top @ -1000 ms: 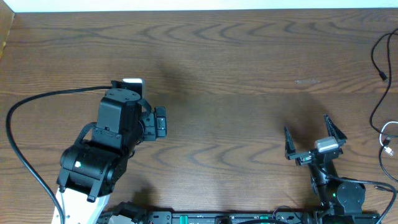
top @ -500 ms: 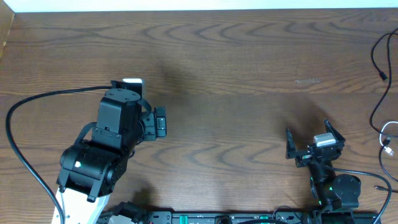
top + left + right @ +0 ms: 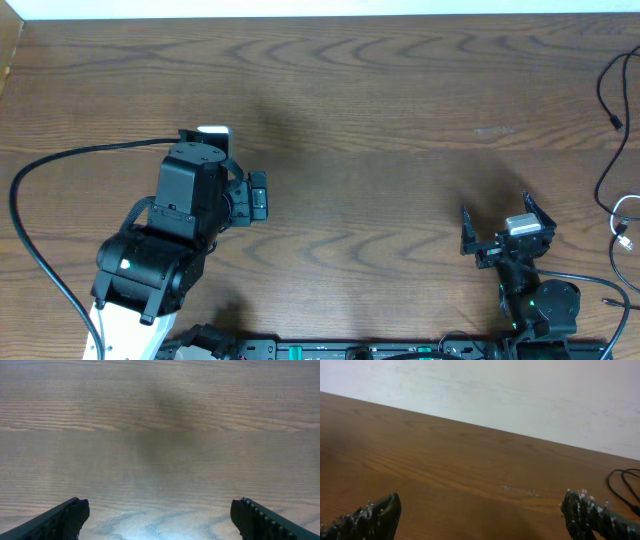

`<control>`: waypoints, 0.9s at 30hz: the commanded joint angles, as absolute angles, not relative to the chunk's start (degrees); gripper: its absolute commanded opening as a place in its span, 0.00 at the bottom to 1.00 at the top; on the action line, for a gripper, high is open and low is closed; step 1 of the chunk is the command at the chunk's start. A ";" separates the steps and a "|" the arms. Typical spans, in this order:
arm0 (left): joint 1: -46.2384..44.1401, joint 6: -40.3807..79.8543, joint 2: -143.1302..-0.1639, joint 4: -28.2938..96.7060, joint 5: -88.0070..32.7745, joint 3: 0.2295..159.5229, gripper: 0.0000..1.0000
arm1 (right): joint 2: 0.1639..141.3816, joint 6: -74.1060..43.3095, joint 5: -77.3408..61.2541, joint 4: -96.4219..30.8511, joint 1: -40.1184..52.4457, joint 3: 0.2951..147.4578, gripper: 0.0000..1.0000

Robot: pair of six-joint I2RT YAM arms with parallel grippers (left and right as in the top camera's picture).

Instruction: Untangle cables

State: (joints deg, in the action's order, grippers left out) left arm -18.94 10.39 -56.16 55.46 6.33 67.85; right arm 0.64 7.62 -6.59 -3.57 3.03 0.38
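Overhead cam is showing the cables (image 3: 601, 95) lying at approx 3 o'clock on the tabletop (image 3: 380, 100), right at its edge. Black cords are looping in from the 2 o'clock corner and running down that edge, w/ a white cord (image 3: 624, 238) curling just beside them toward 4 o'clock, small plug at its end. They're partly running out of frame, so can't tell how they're crossing. At approx 5 o'clock the right end effector (image 3: 500, 222) is sitting w/ jaws standing wide, gripping nothing, near the cords but not touching. Right wrist cam is showing its two fingers spread to the bottom corners and a black cord (image 3: 610, 486) looping on the wood at 3 o'clock. At approx 8 o'clock the left end effector (image 3: 160, 506) is hanging over plain wood, well apart from the cables, jaws also gaping wide w/ nothing btwn them. A thick arm lead (image 3: 60, 160) is arcing across the 9 o'clock side.
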 commanded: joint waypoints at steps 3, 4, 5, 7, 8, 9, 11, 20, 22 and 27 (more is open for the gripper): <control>-18.94 9.89 -56.12 55.48 6.72 68.58 0.96 | 0.30 7.97 -5.93 -3.86 3.31 0.32 0.99; -18.94 9.89 -56.12 55.48 6.70 68.60 0.96 | 0.30 7.97 -5.96 -3.86 3.31 0.32 0.99; -18.94 9.89 -56.12 55.48 6.72 68.60 0.96 | 0.30 7.97 -5.93 -3.86 3.31 0.32 0.99; -18.94 9.89 -56.12 55.48 6.72 68.60 0.96 | 0.30 7.97 -5.93 -3.86 3.31 0.32 0.99; -18.94 9.89 -56.12 55.48 6.72 68.60 0.96 | 0.30 7.97 -5.93 -3.86 3.31 0.32 0.99; -18.94 9.89 -56.12 55.48 6.72 68.60 0.96 | 0.30 7.97 -5.93 -3.86 3.31 0.32 0.99; -18.94 9.89 -56.12 55.46 6.70 68.60 0.96 | 0.30 7.97 -5.96 -3.86 3.31 0.32 0.99; -18.96 10.09 -56.10 52.99 6.61 68.58 0.96 | 0.30 7.97 -5.93 -3.86 3.31 0.32 0.99; -19.00 10.04 -56.10 49.15 5.61 68.49 0.96 | 0.30 7.97 -5.93 -3.86 3.31 0.32 0.99; -19.00 10.09 -54.26 37.43 1.96 66.89 0.96 | 0.30 7.97 -5.93 -3.86 3.31 0.32 0.99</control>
